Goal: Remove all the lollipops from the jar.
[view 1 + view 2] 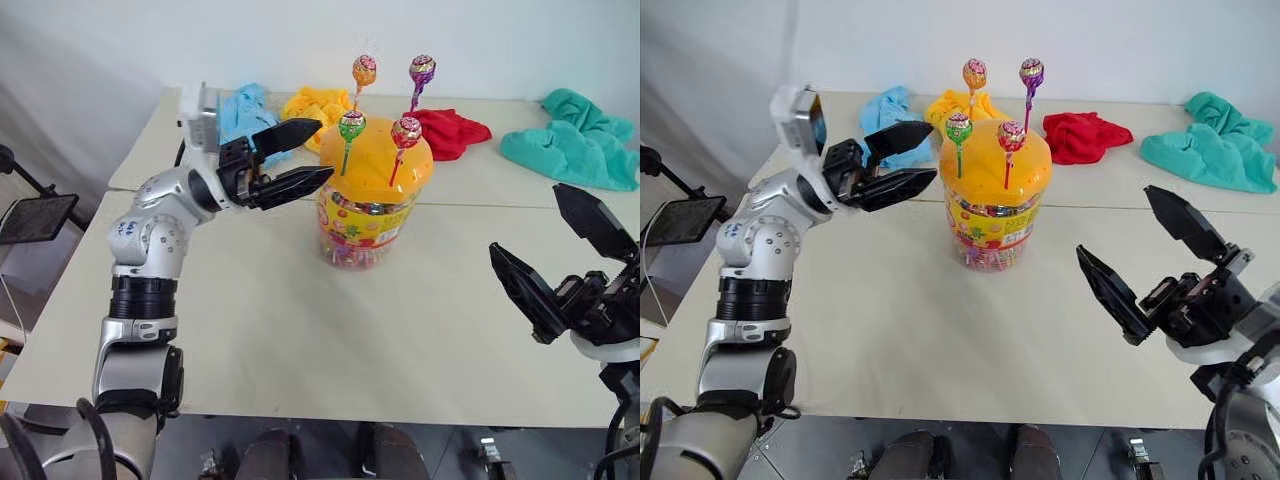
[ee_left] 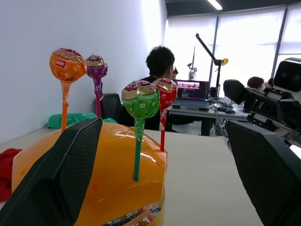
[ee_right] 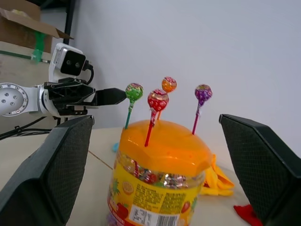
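The clear jar (image 1: 365, 225) with a domed orange lid (image 1: 375, 165) and yellow label stands mid-table. Several lollipops stick up from the lid: orange (image 1: 364, 70) and purple (image 1: 422, 69) at the back, green (image 1: 352, 125) and red (image 1: 406, 131) in front. My left gripper (image 1: 326, 148) is open and empty, pointing rightward, its tips just left of the lid near the green lollipop (image 2: 140, 100). My right gripper (image 1: 524, 218) hovers open and empty over the table's right front, well apart from the jar (image 3: 157, 188).
Cloths lie along the table's far side: blue (image 1: 245, 108), yellow (image 1: 315, 103), red (image 1: 450, 130) and teal (image 1: 580, 140). The white table (image 1: 300, 330) has a seam running across behind the jar. A black stand (image 1: 35, 215) sits off the left edge.
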Controlling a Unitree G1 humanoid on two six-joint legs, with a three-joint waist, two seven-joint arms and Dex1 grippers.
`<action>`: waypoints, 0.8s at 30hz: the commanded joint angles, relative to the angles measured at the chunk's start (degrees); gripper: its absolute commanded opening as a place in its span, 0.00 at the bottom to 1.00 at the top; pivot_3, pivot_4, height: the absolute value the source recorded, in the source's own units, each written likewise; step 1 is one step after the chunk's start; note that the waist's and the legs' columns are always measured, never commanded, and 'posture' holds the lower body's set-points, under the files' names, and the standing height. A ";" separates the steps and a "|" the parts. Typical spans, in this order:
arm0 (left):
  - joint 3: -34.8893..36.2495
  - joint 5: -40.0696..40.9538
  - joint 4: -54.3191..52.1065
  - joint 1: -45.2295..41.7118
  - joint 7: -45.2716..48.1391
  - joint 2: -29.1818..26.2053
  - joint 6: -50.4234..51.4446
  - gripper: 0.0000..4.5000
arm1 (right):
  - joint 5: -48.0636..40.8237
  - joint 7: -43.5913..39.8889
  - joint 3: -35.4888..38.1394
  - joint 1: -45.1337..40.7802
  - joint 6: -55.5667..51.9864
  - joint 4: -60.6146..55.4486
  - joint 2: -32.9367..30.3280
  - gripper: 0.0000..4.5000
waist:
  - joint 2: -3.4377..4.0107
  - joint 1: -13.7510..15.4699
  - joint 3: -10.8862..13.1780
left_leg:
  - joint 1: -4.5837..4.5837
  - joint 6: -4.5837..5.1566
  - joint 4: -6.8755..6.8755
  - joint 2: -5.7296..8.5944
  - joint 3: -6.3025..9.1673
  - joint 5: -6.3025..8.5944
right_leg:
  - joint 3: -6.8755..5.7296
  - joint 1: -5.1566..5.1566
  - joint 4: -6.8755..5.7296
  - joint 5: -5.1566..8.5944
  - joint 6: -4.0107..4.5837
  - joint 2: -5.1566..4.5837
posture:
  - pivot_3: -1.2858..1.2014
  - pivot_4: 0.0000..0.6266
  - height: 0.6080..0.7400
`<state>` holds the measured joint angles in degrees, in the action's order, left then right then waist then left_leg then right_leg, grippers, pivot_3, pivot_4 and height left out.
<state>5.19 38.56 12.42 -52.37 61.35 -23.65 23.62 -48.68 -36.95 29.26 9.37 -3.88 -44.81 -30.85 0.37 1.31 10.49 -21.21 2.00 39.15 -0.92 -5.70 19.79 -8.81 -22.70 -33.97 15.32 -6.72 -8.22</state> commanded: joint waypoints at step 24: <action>9.34 5.62 3.17 -5.05 -8.70 11.06 -1.52 0.01 | -1.03 -0.33 -1.72 -2.27 1.10 -0.30 -0.53 1.00 | -0.10 0.17 0.06 | -0.05 0.05 0.05 0.00 0.08 -0.07 | 0.04 0.02 0.02 -0.02 -0.03 -0.01 | 0.52 0.24 1.00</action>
<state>10.77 39.82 16.44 -55.40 54.28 -12.71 21.56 -47.68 -36.69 27.29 7.92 -2.88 -44.50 -30.35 0.27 1.48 10.55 -21.26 2.05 39.21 -0.93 -5.62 19.72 -8.77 -22.68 -33.96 15.30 -6.74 -8.23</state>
